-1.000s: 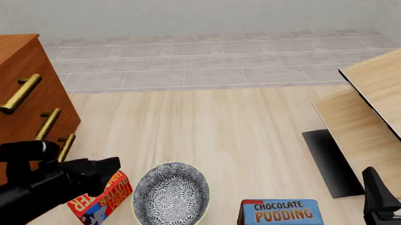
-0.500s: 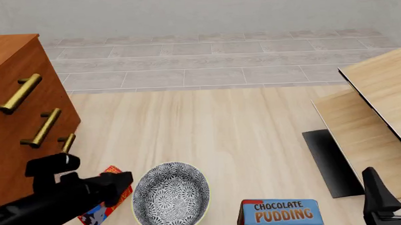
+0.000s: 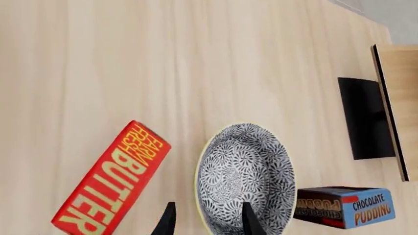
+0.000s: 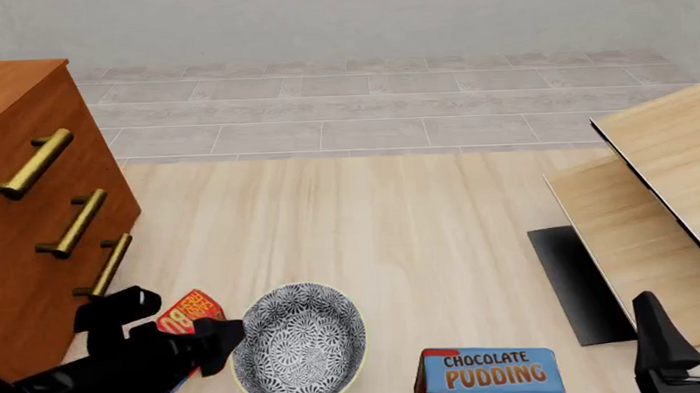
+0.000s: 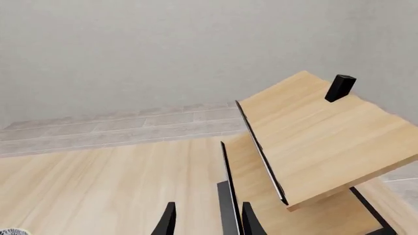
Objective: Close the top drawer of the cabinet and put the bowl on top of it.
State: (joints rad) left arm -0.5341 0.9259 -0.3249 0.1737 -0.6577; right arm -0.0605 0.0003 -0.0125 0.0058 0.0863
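Now the step in hand looked like grasping the bowl (image 4: pixel 299 343), since the top drawer (image 4: pixel 23 169) sat flush in the cabinet (image 4: pixel 8 95), seemingly already closed. To do it well, the left gripper (image 3: pixel 207 219) should straddle the bowl's near rim, one finger inside and one outside, and pinch only once the rim sat deep between them, so the bowl would not tip on the lift.

Its jaws stood spread with nothing between them. In the left wrist view one fingertip overlapped the bowl's rim and the other stood just outside it, toward the butter box (image 3: pixel 111 181). The bowl lay on the table near the cabinet's foot, beside the butter. The right gripper (image 5: pixel 205 220), jaws also apart and empty, hung well away from the bowl.
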